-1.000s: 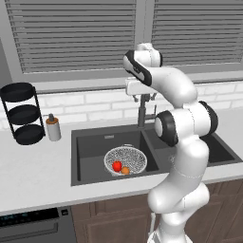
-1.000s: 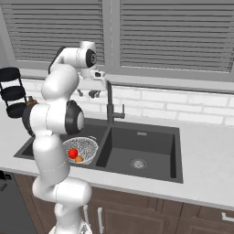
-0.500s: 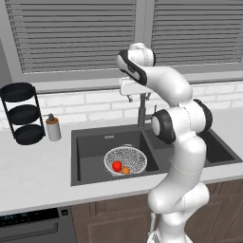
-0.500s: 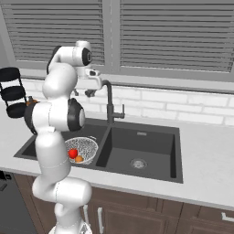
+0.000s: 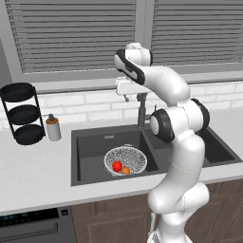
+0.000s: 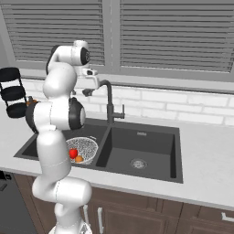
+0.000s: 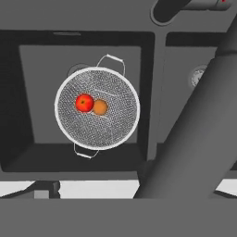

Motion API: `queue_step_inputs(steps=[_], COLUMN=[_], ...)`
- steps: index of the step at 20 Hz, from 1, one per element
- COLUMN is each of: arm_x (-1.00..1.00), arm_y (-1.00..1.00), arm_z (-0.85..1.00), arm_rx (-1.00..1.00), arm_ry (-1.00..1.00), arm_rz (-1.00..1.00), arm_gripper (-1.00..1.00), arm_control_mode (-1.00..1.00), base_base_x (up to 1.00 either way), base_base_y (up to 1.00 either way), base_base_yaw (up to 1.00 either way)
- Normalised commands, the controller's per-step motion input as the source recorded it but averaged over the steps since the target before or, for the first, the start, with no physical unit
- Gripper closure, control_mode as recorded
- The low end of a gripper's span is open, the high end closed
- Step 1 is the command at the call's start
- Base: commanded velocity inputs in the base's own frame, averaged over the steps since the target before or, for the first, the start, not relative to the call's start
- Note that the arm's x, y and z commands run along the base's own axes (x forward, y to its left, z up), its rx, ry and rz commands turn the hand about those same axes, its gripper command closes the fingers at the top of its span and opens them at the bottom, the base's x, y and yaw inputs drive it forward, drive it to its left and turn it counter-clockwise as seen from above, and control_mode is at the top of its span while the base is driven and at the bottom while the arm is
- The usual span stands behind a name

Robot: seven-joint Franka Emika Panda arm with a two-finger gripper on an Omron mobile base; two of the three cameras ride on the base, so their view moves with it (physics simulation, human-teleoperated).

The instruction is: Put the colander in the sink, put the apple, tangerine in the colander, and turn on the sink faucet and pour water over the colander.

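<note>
The gripper [image 5: 126, 96] hangs high above the sink, beside the top of the sink faucet [image 5: 141, 111]. Whether its jaws are spread or closed cannot be told; it appears to hold nothing.

Below it, the colander [image 7: 97, 108] sits in one basin of the sink [image 7: 28, 152], toward nine o'clock in the hand view. Inside lie the apple [image 7: 84, 102] and, touching it at its three o'clock, the tangerine [image 7: 100, 107]. Both fruits look ready for rinsing, so the faucet step seems next.

The faucet's spout crosses the hand view from five o'clock toward one o'clock, very close. The arm rises, folds at the elbow and reaches back toward the window wall, hand pointing downward.
</note>
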Motion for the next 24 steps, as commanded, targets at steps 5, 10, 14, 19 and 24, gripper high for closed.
queue_step_inputs(steps=[5,10,14,19,24], arm_x=[0.13,0.27,0.27,0.26,0.24], arm_y=[0.33,0.38,0.40,0.40,0.33], arm_z=[-0.31,-0.26,-0.22,-0.22,-0.15], arm_rx=[0.00,0.00,0.00,0.00,0.00], arm_ry=[0.00,-0.02,0.00,0.00,0.00], arm_rz=[-0.03,-0.04,-0.05,-0.05,-0.03], arm_gripper=[-1.00,-1.00,-1.00,-1.00,-1.00], arm_control_mode=[-1.00,-1.00,-1.00,-1.00,-1.00], base_base_x=[0.00,0.00,0.00,0.00,0.00], base_base_y=[0.00,0.00,0.00,0.00,0.00], base_base_yaw=[0.00,0.00,0.00,0.00,0.00])
